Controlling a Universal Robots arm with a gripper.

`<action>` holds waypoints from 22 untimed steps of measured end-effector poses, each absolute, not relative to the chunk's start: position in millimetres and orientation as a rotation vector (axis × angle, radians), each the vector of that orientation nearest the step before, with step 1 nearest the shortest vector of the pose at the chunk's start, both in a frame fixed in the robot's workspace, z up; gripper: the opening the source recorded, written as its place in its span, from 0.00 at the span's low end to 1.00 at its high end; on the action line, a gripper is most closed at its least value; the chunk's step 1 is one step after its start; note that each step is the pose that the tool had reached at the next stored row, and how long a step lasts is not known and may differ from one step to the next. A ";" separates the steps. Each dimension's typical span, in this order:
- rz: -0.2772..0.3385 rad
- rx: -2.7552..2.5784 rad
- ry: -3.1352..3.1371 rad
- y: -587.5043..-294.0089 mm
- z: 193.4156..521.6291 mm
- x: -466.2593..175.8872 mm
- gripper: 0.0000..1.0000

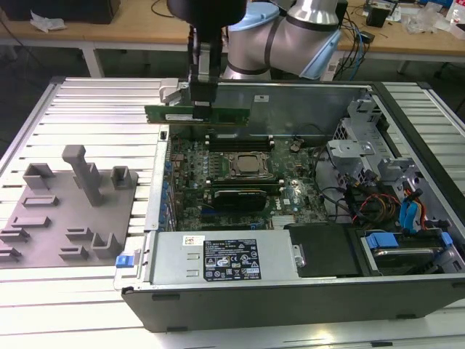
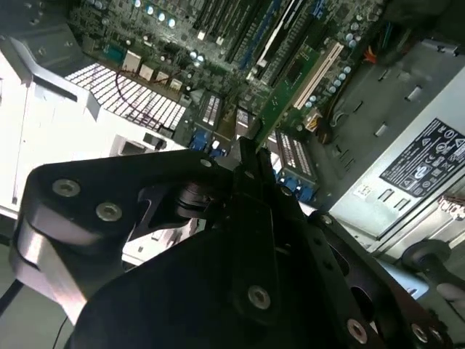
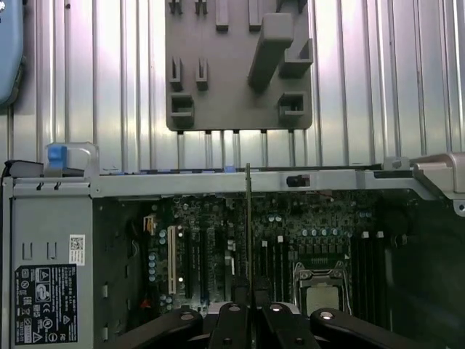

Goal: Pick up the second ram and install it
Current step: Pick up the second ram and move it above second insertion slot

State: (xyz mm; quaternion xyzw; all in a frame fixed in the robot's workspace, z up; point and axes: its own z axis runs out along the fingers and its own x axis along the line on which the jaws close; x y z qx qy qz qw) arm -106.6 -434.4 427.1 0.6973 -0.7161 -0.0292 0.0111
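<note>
A: State of the gripper point(image 1: 200, 107)?
B: We find it clamped on the second ram point(image 1: 229, 114), a long green stick held level over the open case point(image 1: 305, 94).
A: Anything further from the first wrist view?
B: The ram point(image 3: 248, 218) edge-on above the motherboard point(image 3: 211, 240), seemingly clear of it.
A: Surroundings?
B: Ribbed metal table point(image 1: 94, 102), grey fixture point(image 1: 65, 211), workbenches point(image 1: 109, 33) behind.

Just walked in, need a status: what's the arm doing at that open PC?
The arm's gripper is shut on the second ram, a thin green stick. It holds the stick level in the air above the open computer case, toward the exterior view's left. In the first wrist view the stick hangs edge-on over the motherboard. It is not yet seated in a slot.
</note>
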 end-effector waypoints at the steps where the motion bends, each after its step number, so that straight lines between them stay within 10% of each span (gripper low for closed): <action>1: -0.092 2.175 -2.234 -434.2 427.1 -103.6 0.13; 22: -0.147 2.160 -2.220 -411.4 402.5 -23.9 0.13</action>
